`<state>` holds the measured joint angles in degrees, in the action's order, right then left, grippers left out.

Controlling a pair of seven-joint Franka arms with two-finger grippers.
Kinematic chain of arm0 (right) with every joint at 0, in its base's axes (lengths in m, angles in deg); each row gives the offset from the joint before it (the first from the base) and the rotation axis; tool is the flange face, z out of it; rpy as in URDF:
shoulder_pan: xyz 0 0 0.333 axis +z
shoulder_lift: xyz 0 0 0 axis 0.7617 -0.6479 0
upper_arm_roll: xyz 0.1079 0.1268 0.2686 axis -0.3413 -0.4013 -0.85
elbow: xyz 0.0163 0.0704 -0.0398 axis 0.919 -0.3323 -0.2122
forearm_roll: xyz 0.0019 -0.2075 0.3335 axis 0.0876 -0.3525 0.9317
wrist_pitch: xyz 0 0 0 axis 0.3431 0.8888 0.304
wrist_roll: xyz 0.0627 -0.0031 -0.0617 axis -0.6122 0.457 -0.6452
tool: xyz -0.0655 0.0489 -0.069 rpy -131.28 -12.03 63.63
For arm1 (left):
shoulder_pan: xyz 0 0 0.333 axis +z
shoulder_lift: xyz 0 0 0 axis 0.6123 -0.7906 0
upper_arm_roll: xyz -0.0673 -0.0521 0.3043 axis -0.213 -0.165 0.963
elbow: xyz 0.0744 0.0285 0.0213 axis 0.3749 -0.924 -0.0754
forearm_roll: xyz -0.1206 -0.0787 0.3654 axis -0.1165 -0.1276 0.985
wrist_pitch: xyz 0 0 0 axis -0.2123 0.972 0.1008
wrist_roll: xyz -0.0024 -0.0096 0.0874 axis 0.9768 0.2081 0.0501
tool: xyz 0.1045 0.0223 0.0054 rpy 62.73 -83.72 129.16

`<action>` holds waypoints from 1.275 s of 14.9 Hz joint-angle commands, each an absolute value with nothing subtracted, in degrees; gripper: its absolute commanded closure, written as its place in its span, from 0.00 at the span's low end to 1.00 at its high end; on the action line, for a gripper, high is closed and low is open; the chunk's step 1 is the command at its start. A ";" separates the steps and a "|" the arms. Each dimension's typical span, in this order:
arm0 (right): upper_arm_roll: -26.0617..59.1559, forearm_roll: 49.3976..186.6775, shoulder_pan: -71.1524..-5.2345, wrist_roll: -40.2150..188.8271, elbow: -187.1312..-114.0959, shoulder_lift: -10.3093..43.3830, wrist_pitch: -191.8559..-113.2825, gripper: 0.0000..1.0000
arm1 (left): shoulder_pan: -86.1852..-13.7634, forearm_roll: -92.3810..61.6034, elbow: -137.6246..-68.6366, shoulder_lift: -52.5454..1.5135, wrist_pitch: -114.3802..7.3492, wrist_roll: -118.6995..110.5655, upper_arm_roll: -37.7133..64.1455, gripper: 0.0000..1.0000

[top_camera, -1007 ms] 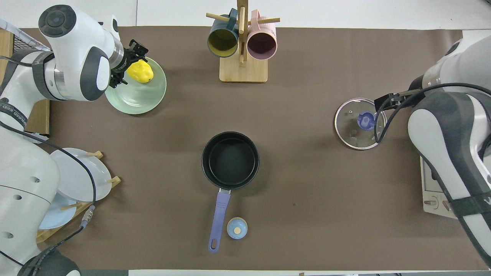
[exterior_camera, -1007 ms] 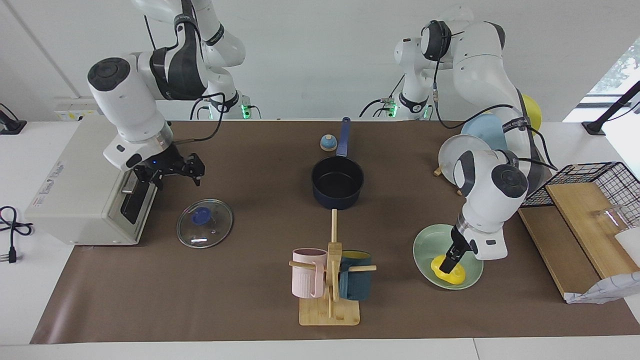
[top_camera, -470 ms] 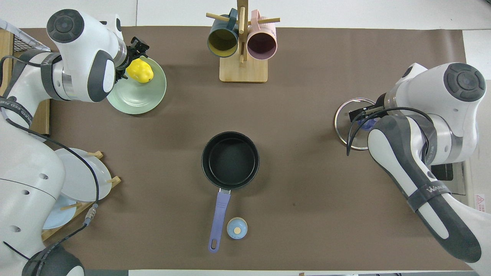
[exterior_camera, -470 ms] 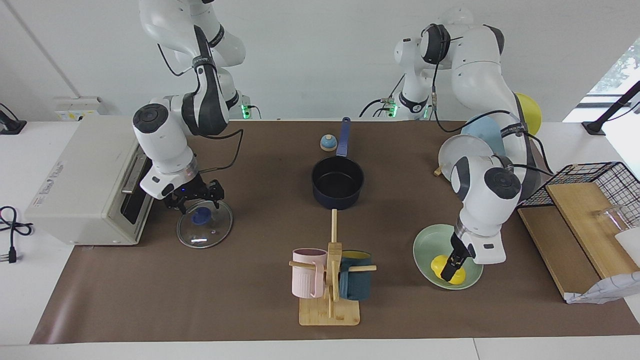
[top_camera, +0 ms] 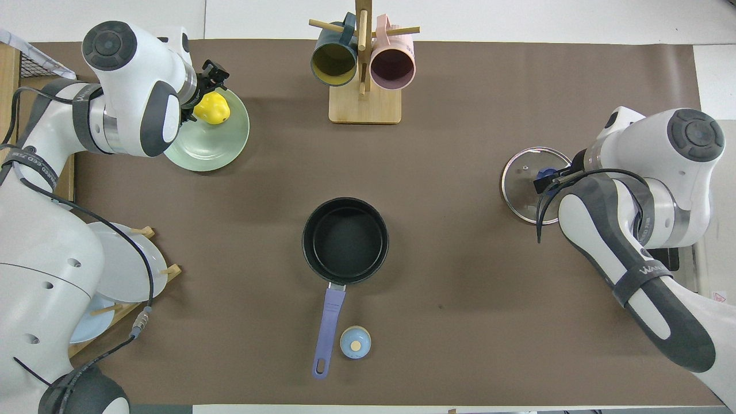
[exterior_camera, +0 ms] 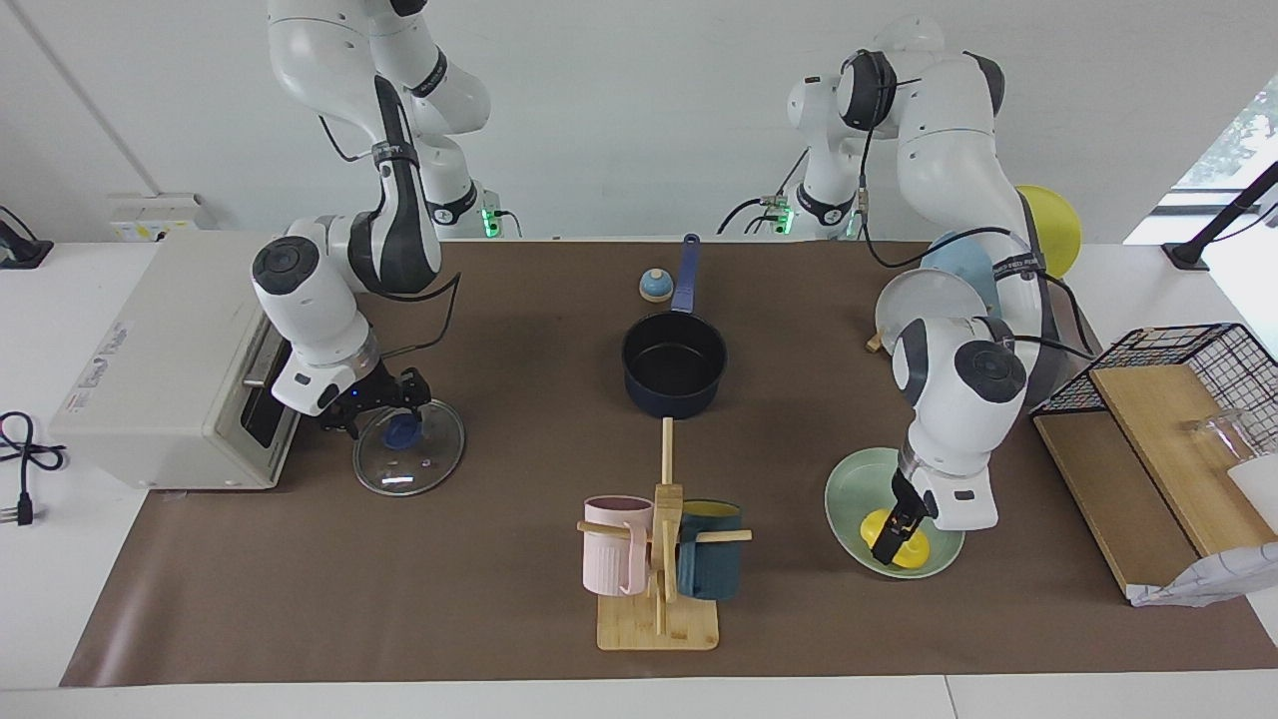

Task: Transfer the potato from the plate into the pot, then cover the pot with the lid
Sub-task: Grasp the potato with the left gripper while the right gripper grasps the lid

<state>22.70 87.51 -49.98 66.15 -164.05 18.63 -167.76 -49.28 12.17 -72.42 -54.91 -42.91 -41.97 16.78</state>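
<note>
Potato (exterior_camera: 904, 540) on plate (exterior_camera: 850, 491), left hand (exterior_camera: 892, 540) touching it

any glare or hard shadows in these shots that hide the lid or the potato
Facing view: a white glint on the lid, knob still readable; the potato is partly covered by the left gripper, not by shadow. Overhead view: soft shadows only; the right gripper covers part of the lid; the potato sits bright on the plate.

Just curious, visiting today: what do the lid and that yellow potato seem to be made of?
The lid looks like clear glass with a metal rim: the brown mat shows through. Its blue knob is probably plastic. The potato seems glossy moulded plastic, judging by its even bright yellow sheen.
</note>
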 commanded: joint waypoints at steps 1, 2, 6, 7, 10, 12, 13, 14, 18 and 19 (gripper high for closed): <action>22.25 88.50 -50.23 65.34 -165.17 16.77 -171.02 0.00 | -49.71 13.44 -76.19 -53.34 -44.86 -41.97 17.39 0.00; 22.25 88.59 -50.15 65.86 -164.73 16.24 -171.03 0.00 | -49.71 13.44 -76.37 -53.25 -44.86 -41.89 17.39 0.00; 22.25 88.59 -50.06 67.10 -164.20 15.18 -171.55 0.00 | -49.54 13.53 -76.11 -53.07 -43.81 -41.80 17.39 0.11; 22.25 88.59 -50.06 67.01 -164.20 15.18 -171.64 0.00 | -49.45 13.53 -75.94 -53.07 -43.37 -41.62 17.39 0.19; 22.25 88.59 -50.06 67.01 -163.93 15.09 -171.20 0.00 | -49.36 13.53 -75.93 -53.07 -42.84 -40.92 17.30 0.42; 22.17 88.59 -49.62 67.19 -163.84 15.09 -170.94 0.00 | -49.27 13.53 -75.93 -52.98 -42.75 -40.92 17.30 0.51; 22.17 88.59 -48.66 67.27 -163.76 15.09 -170.68 0.00 | -49.27 13.53 -75.76 -52.98 -42.66 -40.92 17.30 0.61; 22.17 88.59 -48.48 67.28 -162.97 15.09 -169.80 0.00 | -49.18 13.53 -75.50 -52.98 -42.05 -40.92 17.30 0.78; 22.25 88.41 -48.39 67.28 -160.94 15.00 -167.24 0.00 | -49.18 12.74 -74.00 -49.84 -35.91 -40.83 17.04 1.00; 22.25 88.33 -48.39 67.01 -160.94 14.92 -167.42 0.00 | -49.27 11.95 -74.35 -47.56 -33.46 -40.83 16.77 1.00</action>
<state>22.40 87.57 -48.19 66.89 -162.01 15.57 -168.19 -49.20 12.21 -73.11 -52.81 -38.75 -41.40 17.02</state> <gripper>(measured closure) 0.000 0.300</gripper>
